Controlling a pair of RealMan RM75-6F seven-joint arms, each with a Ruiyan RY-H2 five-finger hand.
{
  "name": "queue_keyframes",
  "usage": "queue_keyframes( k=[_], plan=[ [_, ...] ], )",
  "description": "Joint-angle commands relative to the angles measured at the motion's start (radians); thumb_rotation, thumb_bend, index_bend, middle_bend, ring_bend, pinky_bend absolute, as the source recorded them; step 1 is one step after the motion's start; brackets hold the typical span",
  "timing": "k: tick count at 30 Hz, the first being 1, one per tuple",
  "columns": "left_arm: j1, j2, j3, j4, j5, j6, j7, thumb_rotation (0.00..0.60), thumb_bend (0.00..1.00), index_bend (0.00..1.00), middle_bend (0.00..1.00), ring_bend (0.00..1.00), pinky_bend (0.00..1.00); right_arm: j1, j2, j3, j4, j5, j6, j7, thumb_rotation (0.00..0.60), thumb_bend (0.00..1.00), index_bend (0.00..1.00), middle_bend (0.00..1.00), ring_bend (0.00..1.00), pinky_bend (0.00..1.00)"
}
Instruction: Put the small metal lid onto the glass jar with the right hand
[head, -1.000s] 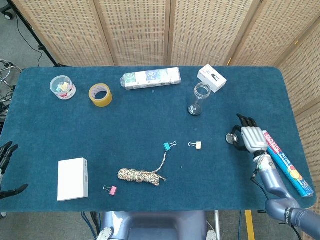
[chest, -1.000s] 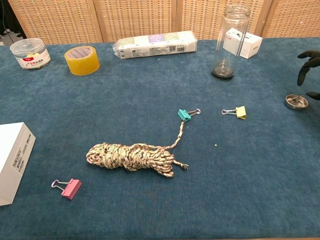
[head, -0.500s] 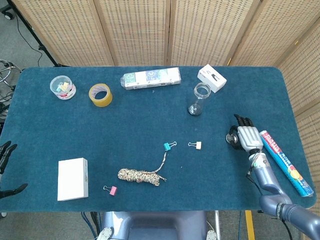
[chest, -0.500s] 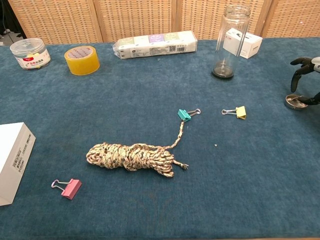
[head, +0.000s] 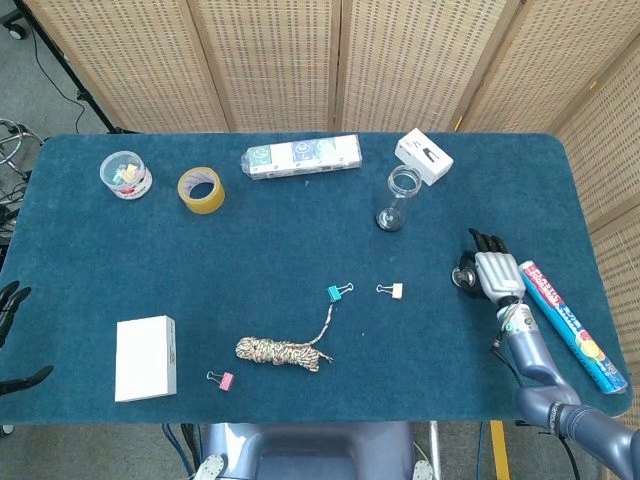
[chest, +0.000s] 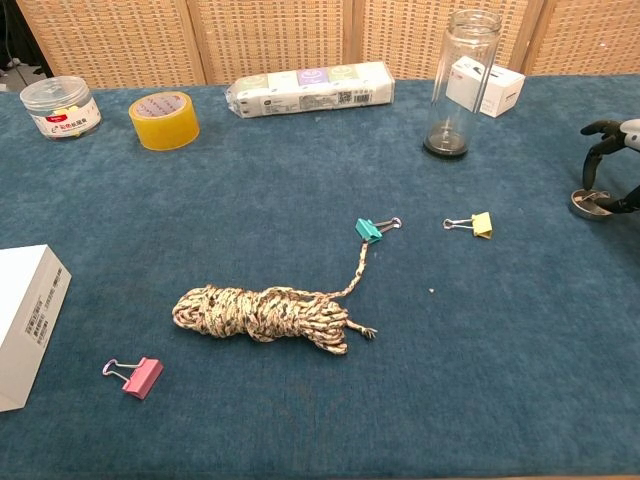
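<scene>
The glass jar (head: 400, 196) (chest: 458, 80) stands upright and uncovered at the back of the blue table, next to a white box (head: 424, 157). The small metal lid (head: 462, 277) (chest: 591, 205) lies flat on the cloth near the right edge. My right hand (head: 491, 273) (chest: 612, 165) hangs over it, with a dark finger curled down at the lid's left side and the thumb at its right rim. Whether they grip the lid is unclear. My left hand (head: 9, 304) shows only at the far left edge of the head view, fingers spread, holding nothing.
A colourful long pack (head: 574, 326) lies just right of the right arm. Yellow (chest: 479, 224), teal (chest: 371, 228) and pink (chest: 135, 376) binder clips, a rope coil (chest: 262, 311), tape roll (chest: 164, 120), tissue pack (chest: 310, 88), clip tub (chest: 60, 107) and white box (head: 146, 357) are spread around.
The right hand moved slightly left and came down a little over the lid. The lid has stayed in place.
</scene>
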Motion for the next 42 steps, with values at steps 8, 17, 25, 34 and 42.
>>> queue_keyframes(
  k=[8, 17, 25, 34, 42],
  plan=[
    [0.000, 0.001, -0.003, 0.000, -0.006, -0.002, -0.004, 0.600, 0.00, 0.00, 0.00, 0.00, 0.00, 0.006, -0.022, -0.001, 0.032, -0.001, -0.005, 0.004, 0.600, 0.40, 0.49, 0.00, 0.00, 0.00],
    [0.000, 0.003, -0.004, 0.000, -0.009, -0.002, -0.009, 0.600, 0.00, 0.00, 0.00, 0.00, 0.00, 0.008, -0.034, 0.002, 0.058, 0.002, -0.008, 0.004, 0.600, 0.41, 0.53, 0.00, 0.00, 0.00],
    [-0.001, 0.003, -0.005, 0.000, -0.009, -0.003, -0.010, 0.600, 0.00, 0.00, 0.00, 0.00, 0.00, 0.011, -0.043, 0.005, 0.073, 0.006, -0.014, 0.002, 0.600, 0.42, 0.56, 0.00, 0.00, 0.00],
    [0.000, 0.004, -0.006, 0.000, -0.011, -0.002, -0.014, 0.600, 0.00, 0.00, 0.00, 0.00, 0.00, 0.014, -0.046, 0.007, 0.075, 0.005, -0.019, 0.007, 0.600, 0.50, 0.57, 0.00, 0.00, 0.00],
    [0.000, 0.004, -0.006, 0.000, -0.010, -0.001, -0.016, 0.600, 0.00, 0.00, 0.00, 0.00, 0.00, 0.013, -0.049, 0.009, 0.073, 0.005, -0.016, 0.009, 0.600, 0.52, 0.61, 0.00, 0.00, 0.00]
  ],
)
